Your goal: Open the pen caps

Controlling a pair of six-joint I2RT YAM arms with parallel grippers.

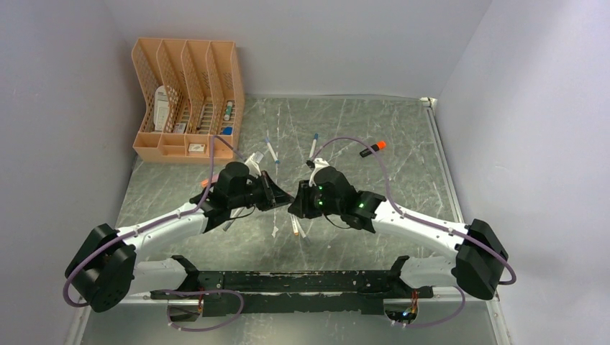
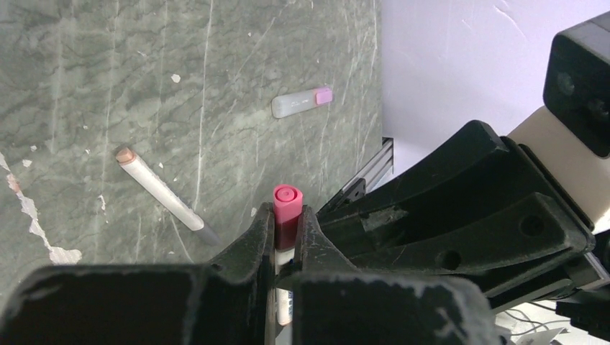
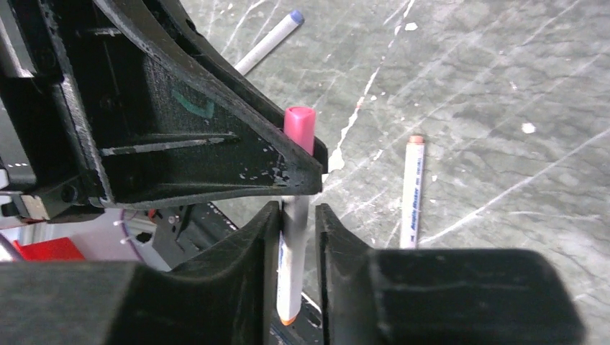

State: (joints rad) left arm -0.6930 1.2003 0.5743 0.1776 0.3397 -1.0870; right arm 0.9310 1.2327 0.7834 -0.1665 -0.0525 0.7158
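A white pen (image 3: 293,259) with a pink cap (image 2: 288,198) hangs in the air between both grippers. My left gripper (image 2: 288,219) is shut on the pink cap, whose top sticks out past the fingertips. The right gripper (image 3: 296,212) straddles the white barrel below the cap (image 3: 299,126). Its jaws are slightly apart: the barrel rests against one finger, with a gap at the other. In the top view the left gripper (image 1: 277,195) and the right gripper (image 1: 296,201) meet tip to tip over the table's middle.
On the table lie a white pen with an orange end (image 2: 162,194), a grey pen with a purple cap (image 2: 302,103), a blue-capped pen (image 3: 270,42) and a black marker with an orange tip (image 1: 372,149). An orange desk organizer (image 1: 188,100) stands at the back left.
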